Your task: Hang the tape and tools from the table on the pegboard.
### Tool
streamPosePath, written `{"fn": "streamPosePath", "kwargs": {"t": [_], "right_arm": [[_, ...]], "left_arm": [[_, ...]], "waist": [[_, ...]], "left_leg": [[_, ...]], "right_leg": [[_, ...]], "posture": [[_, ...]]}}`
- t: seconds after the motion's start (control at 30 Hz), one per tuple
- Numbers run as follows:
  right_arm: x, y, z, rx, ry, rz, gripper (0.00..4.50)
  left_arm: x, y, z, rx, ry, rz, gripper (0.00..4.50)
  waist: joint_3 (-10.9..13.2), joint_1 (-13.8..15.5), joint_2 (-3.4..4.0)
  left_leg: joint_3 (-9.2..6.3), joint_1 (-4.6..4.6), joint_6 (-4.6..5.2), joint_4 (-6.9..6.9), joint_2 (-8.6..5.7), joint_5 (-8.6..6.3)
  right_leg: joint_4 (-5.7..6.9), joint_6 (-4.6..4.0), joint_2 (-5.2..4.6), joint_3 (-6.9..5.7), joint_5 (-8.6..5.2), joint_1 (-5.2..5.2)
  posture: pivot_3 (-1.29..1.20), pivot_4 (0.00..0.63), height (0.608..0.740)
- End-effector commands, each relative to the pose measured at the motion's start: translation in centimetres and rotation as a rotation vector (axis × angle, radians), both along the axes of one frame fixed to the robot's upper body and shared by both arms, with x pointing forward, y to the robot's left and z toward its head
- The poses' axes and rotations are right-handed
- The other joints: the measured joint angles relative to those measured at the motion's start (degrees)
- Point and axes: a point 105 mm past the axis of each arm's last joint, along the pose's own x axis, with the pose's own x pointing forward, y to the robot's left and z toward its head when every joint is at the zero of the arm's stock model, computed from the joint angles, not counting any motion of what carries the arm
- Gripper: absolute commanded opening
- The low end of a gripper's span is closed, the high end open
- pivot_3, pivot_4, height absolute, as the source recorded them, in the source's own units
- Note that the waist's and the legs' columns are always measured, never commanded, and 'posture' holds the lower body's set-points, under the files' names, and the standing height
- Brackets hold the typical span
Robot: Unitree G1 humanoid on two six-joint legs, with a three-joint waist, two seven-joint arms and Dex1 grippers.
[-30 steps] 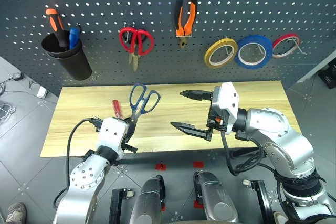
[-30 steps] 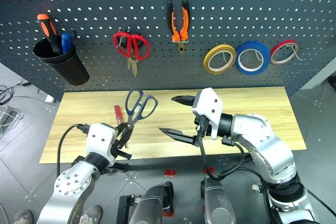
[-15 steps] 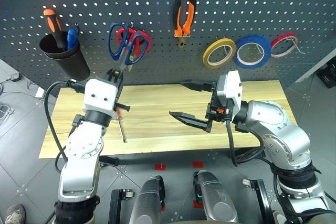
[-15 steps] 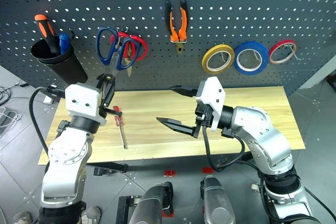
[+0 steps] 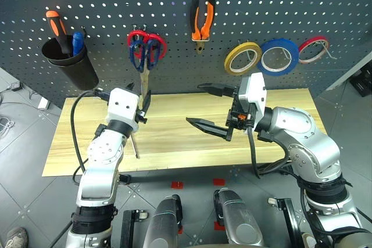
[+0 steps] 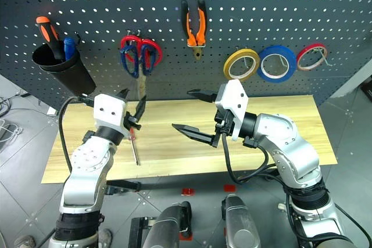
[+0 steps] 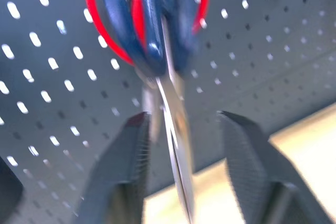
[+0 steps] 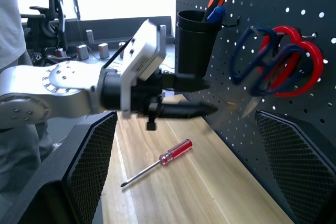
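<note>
The dark blue-handled scissors hang on the pegboard in the upper left-centre of the frame, blades pointing down, directly over the red-handled scissors on the same hook position. The left claw sits just below the blades with its fingers parted on either side of them; in the left wrist view a gap shows between each finger and the blade, so the claw is released and grasps nothing.

The slim red-handled screwdriver lies on the table below the left claw, at the left-centre of the frame. The orange-and-black-handled pliers hang at the upper centre of the pegboard. The yellow-tan tape hangs at the right of the pegboard, beside the blue tape roll and the red tape roll.

The right claw hangs over the table centre, pointing toward the left of the frame, fingers spread wide and empty.

A black cup at the upper left holds an orange-and-black-handled screwdriver.
</note>
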Motion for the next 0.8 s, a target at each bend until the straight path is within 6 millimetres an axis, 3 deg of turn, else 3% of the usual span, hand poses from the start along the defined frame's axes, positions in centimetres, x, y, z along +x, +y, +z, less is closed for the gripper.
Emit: {"fn": "streamPosePath", "kwargs": {"t": [0.03, 0.07, 0.17, 0.27, 0.4, 0.63, 0.8], "right_arm": [[-0.7, 0.4, 0.4, -0.006, -0.039, 0.028, 4.5], [-0.7, 0.9, -0.1, -0.036, -0.031, 0.024, 4.5], [-0.5, 2.0, -2.0, -0.132, 0.017, -0.023, 4.5], [-0.1, 2.7, -3.0, -0.173, 0.065, -0.053, 4.5], [0.4, 3.6, -3.7, -0.223, 0.105, -0.062, 4.5], [0.6, 4.9, -3.6, -0.258, 0.109, -0.032, 4.5], [0.7, 5.3, -3.5, -0.271, 0.097, -0.012, 4.5]], "left_arm": [[-1.2, 0.5, 1.2, -0.056, -0.022, 0.023, 3.59], [-1.6, 1.4, 0.7, -0.078, 0.009, 0.047, 3.91], [-2.5, 4.6, -1.1, -0.13, 0.113, 0.148, 3.91], [-2.7, 7.0, -4.3, -0.162, 0.294, 0.22, 3.91], [-1.6, 9.9, -6.1, -0.269, 0.404, 0.34, 3.91], [2.2, 10.7, -7.1, -0.473, 0.443, 0.423, 3.91], [4.6, 10.3, -9.2, -0.629, 0.524, 0.472, 3.91]], "waist": [[0.0, 0.0, 0.0], [0.0, 0.0, 0.0], [0.0, -0.4, 0.0], [0.0, -0.4, 0.01], [0.0, 0.2, 0.0], [0.1, 0.6, -0.08], [0.1, 0.3, -0.14]], "left_leg": [[0.0, 0.0, 0.0, 0.0, 0.01, 0.0], [0.0, 0.0, 0.0, 0.01, 0.01, 0.0], [0.02, 0.03, 0.01, 0.0, 0.03, -0.01], [0.01, 0.03, 0.0, -0.02, 0.11, 0.0], [0.0, 0.02, 0.01, 0.07, 0.1, -0.01], [-0.06, -0.01, 0.02, 0.23, 0.02, -0.02], [-0.06, -0.01, 0.02, 0.21, 0.04, -0.02]], "right_leg": [[0.0, 0.0, 0.0, -0.01, 0.0, 0.0], [0.0, 0.0, 0.0, 0.0, 0.0, 0.01], [0.0, 0.0, 0.02, 0.03, 0.0, 0.0], [0.01, -0.01, 0.1, 0.01, -0.01, -0.02], [0.0, 0.0, 0.1, 0.0, 0.0, 0.01], [0.02, 0.01, 0.04, -0.07, 0.01, 0.04], [0.03, 0.01, 0.05, -0.07, 0.01, 0.01]], "posture": [[-0.29, 0.296, 0.74], [-0.29, 0.308, 0.74], [-0.28, 0.315, 0.74], [-0.26, 0.32, 0.74], [-0.25, 0.328, 0.74], [-0.25, 0.34, 0.74], [-0.25, 0.345, 0.74]]}}
